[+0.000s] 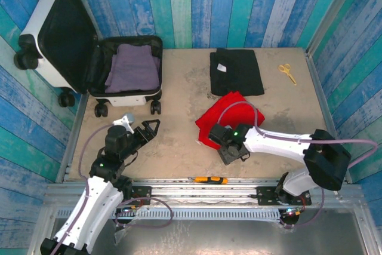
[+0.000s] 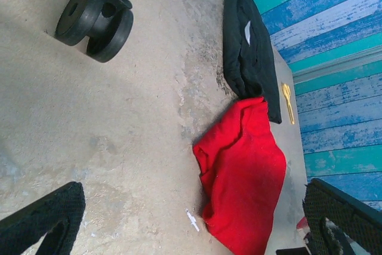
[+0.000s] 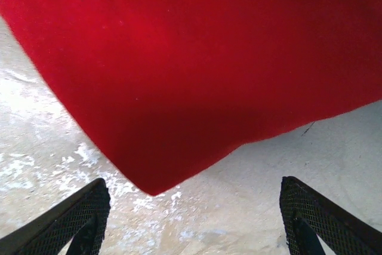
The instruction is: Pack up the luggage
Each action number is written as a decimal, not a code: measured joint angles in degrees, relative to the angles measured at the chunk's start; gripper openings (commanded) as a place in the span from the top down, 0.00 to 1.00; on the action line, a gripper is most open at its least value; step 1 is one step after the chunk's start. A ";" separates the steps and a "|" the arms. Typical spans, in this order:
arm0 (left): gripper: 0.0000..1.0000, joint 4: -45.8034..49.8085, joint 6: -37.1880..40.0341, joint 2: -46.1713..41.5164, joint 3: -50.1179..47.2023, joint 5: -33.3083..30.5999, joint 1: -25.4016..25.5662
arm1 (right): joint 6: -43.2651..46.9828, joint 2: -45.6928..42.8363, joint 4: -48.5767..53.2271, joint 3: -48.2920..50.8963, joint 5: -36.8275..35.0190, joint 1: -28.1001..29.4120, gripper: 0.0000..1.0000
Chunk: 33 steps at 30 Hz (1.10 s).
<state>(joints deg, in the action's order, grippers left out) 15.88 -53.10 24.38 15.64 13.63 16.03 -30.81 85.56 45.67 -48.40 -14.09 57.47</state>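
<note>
right gripper (image 3: 192, 183) spread, empty — red cloth (image 3: 197, 58) just ahead
looks soft, light, limp: pinch its near corner; left gripper (image 1: 149, 127) spread, open luggage (image 1: 128, 95) just beyond.

Your top camera looks steeply down from above and behind the arm bases. It is far enough off to take in the whole table (image 1: 179, 82), the open suitcase (image 1: 65, 40) at far left and the plank walls. Your left wrist camera sits low over the table with its picture turned sideways. It faces across toward the red cloth (image 2: 245, 171) and black cloth (image 2: 250, 58), with a suitcase wheel (image 2: 95, 19) close by. Your right wrist camera hangs very near the red cloth (image 3: 209, 58), looking down past its own fingertips (image 3: 77, 219). All three views share that red cloth (image 1: 224, 111).
</note>
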 measured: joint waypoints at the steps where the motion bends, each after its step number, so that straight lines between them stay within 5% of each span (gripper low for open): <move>1: 0.02 0.04 -0.48 -0.20 -0.35 0.00 0.00 | 0.28 0.87 -0.26 -0.11 -0.02 0.02 0.24; 8: 0.02 -0.79 -2.47 0.31 -0.72 -0.63 0.11 | 1.95 3.93 -2.93 -0.37 -0.09 0.44 0.30; 16: 0.01 -3.74 -3.21 6.27 -0.68 -0.44 2.49 | 3.02 8.68 -4.63 -3.52 -0.94 0.55 0.69; 23: 0.01 -7.91 -7.08 10.36 -0.68 -2.38 10.93 | 3.45 11.58 -4.37 -6.19 -2.97 0.55 0.99; 33: 0.04 -18.14 -15.61 31.08 0.59 -10.64 29.22 | 3.45 11.98 -4.61 -8.13 -0.37 0.52 0.99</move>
<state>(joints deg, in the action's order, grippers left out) -2.26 -68.71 55.46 16.23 2.98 45.25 -27.35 97.54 41.06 -56.53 -14.46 58.00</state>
